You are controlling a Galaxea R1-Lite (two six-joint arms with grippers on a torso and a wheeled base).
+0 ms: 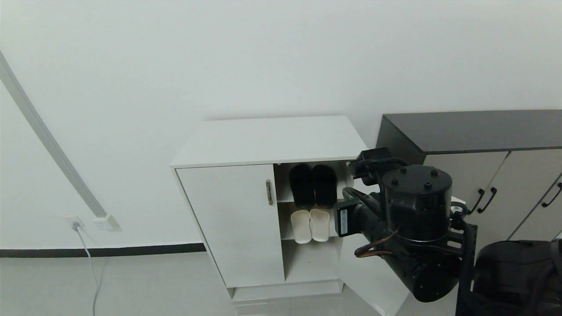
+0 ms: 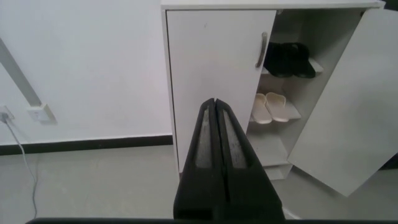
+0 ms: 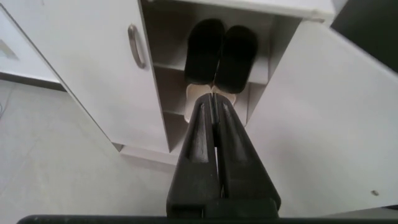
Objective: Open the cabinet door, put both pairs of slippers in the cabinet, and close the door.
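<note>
Both pairs are seen inside the cabinet (image 1: 263, 140): the black slippers (image 1: 312, 185) on the upper shelf, the white slippers (image 1: 310, 224) on the shelf below. Closing is therefore judged to be the step in hand. The right-hand door (image 2: 348, 106) stands swung wide; it would need to be pushed from its outer face. The right gripper (image 3: 212, 102), fingers pressed together and empty, is pointed at the shelves near the door's inner face; contact cannot be judged. The left gripper (image 2: 214, 104), likewise closed on nothing, is held well back. The door is largely hidden by the right arm in the head view, but laid out in large part in the left wrist view.
</note>
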